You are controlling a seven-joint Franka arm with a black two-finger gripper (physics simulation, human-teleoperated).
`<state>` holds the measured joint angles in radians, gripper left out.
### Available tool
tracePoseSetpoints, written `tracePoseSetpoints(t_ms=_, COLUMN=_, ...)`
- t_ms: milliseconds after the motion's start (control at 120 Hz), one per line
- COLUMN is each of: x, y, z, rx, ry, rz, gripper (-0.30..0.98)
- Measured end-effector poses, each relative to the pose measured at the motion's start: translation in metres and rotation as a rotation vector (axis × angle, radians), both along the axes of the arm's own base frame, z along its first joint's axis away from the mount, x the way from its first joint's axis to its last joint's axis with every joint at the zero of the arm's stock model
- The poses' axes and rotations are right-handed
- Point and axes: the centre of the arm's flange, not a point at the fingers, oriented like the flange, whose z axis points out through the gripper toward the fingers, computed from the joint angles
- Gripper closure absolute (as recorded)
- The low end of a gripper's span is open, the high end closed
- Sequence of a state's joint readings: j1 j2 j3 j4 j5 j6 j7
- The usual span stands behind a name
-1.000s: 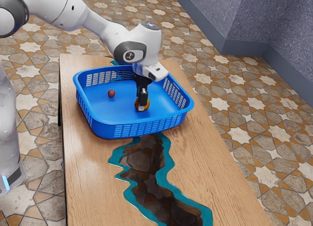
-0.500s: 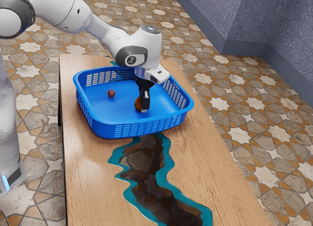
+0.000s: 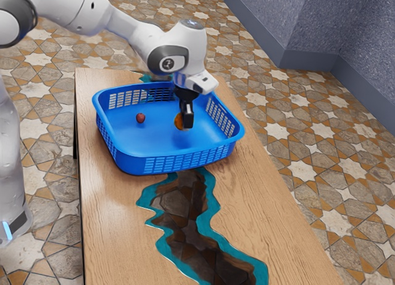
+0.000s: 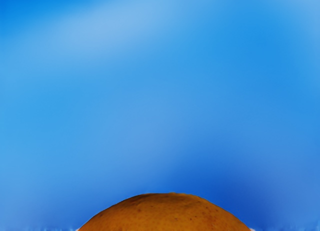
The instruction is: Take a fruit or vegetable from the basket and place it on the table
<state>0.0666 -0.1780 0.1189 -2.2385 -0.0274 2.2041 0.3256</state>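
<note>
Tbl (image 3: 265, 217) beyond bskt wall (image 3: 179, 163), red fruit (image 3: 141, 118) w/in

The arm (image 3: 128, 33) reaches in from the exterior view's upper left, and its gripper (image 3: 185, 123) holds an orange fruit (image 3: 179, 121) inside the blue basket (image 3: 141, 163). Nearer the exterior view's left, a small reddish fruit (image 3: 141, 118) lies on the basket's floor. The basket stands on a wooden table (image 3: 262, 214) with a dark, teal-edged inlay (image 3: 179, 205).

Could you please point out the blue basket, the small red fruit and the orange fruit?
Blue basket (image 3: 148, 154): exterior view, on its rim.
Small red fruit (image 3: 141, 118): exterior view, on its middle.
Orange fruit (image 4: 167, 213): wrist view, on its rounded skin.
</note>
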Motion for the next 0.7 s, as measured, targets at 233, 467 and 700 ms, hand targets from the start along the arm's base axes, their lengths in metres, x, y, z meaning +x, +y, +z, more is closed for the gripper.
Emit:
tracePoseSetpoints(t_ms=233, x=-0.002, y=-0.078, z=0.06, rx=0.027, ry=-0.02, rz=-0.136, gripper=0.37)
tracePoseSetpoints(t_ms=467, x=-0.016, y=-0.201, z=0.097, rx=0.043, ry=-0.003, rz=-0.32, gripper=0.37)
tracePoseSetpoints(t_ms=700, x=-0.053, y=-0.323, z=0.077, rx=0.049, ry=0.05, rz=-0.5, gripper=0.37)
